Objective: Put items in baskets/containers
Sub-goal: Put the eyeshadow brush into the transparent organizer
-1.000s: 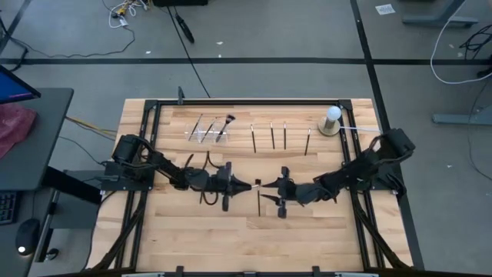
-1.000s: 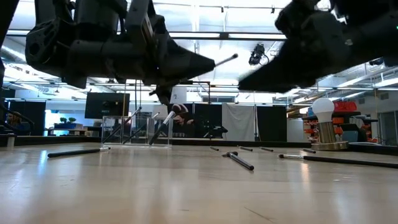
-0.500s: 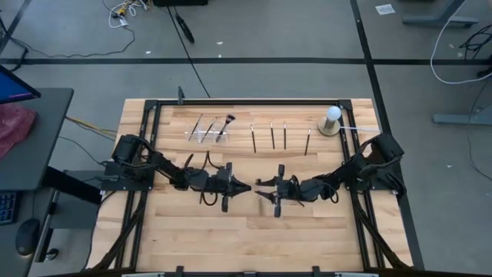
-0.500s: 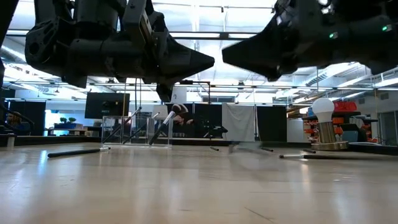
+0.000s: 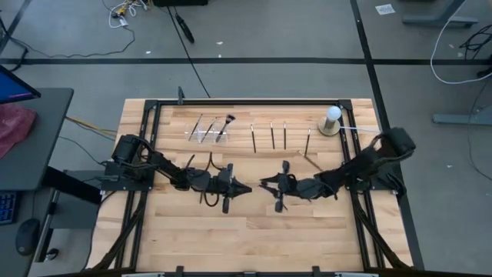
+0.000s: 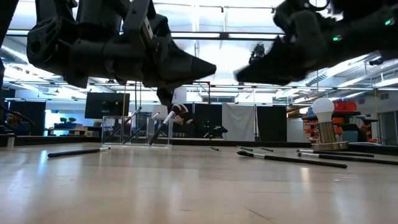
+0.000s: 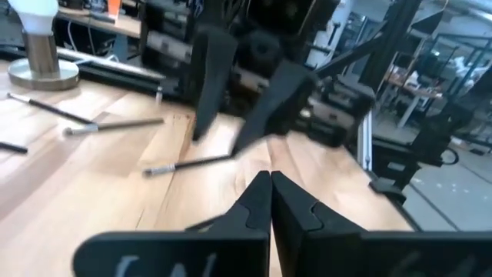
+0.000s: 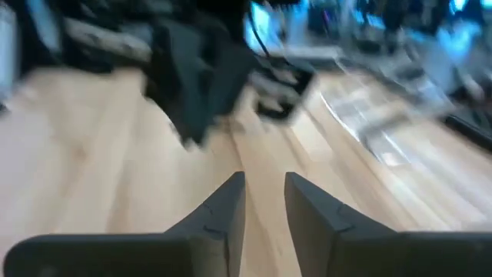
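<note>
My left gripper hangs shut and empty over the table's middle, pointing level at my right gripper. The right gripper faces it a short way off, fingers apart with nothing between them in the right wrist view. A dark brush lies flat on the wood under the right gripper. Another brush lies slanted farther right. The clear holder stands at the far left with three brushes leaning in it. Several more brushes lie in a row beside it.
A white bulb on a round stand is at the far right, with a thin white stick beside it. A black frame borders the table. Bare wood lies toward the near edge.
A second ago a brush stuck out of my left gripper's tips toward the right gripper; now the tips are bare. My right gripper's fingers have drawn closer together. The brush that lay on the wood between the grippers is gone from there, and one now lies slanted farther right.
</note>
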